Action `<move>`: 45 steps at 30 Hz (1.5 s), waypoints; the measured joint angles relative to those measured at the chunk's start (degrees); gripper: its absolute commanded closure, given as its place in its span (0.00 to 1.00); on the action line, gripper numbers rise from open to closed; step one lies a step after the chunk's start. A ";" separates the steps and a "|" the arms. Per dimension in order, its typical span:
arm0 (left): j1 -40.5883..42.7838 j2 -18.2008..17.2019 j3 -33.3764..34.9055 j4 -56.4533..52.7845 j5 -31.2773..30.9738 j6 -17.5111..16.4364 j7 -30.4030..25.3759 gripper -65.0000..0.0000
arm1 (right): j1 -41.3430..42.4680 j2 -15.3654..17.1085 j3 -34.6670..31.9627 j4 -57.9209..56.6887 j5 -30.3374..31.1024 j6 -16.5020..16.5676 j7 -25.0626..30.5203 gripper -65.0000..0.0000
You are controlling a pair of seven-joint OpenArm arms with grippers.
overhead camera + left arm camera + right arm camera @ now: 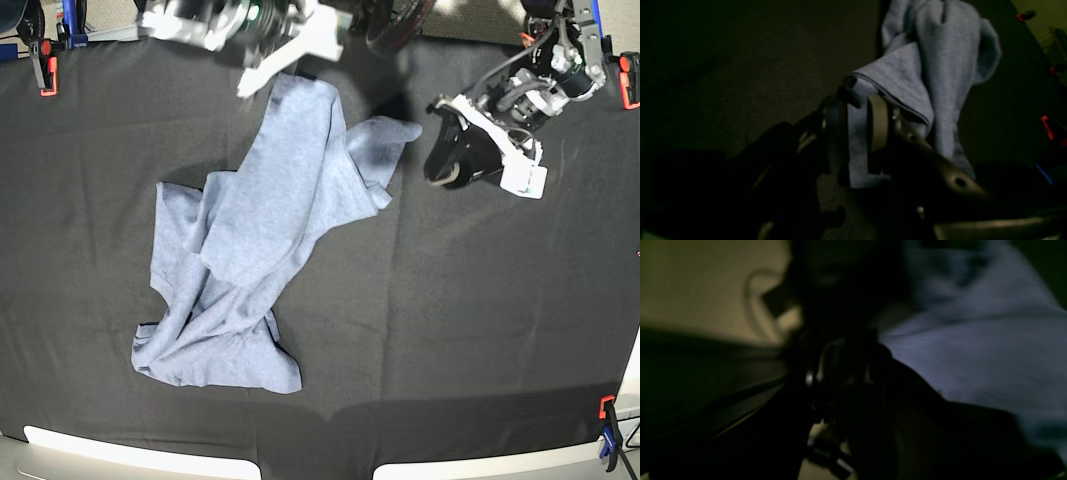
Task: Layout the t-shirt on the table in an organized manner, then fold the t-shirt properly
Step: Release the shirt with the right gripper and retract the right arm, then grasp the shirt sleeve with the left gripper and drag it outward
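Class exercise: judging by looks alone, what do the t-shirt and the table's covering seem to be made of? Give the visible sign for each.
The t-shirt: probably soft knit cotton jersey, matte heathered blue-grey; it drapes and crumples in loose folds, with a stitched hem seen from the left wrist. The table covering: seemingly black woven cloth, matte, lying flat without shine.

L gripper (857, 116) partly open and empty, arm raised; R gripper (262, 78) blurred, state unclear.

No legible text anywhere, perhaps from blur.
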State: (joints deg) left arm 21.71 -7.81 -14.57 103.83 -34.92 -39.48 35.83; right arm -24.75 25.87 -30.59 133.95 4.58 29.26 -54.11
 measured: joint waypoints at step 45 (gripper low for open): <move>-17.55 0.28 22.27 -23.63 14.86 4.55 -4.68 1.00 | 3.34 -2.10 59.08 -10.58 16.70 2.25 -2.54 0.74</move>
State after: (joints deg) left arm 4.16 -7.53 7.70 80.20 -20.05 -34.94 31.16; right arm -21.41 23.77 28.49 123.37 21.28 31.51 -56.64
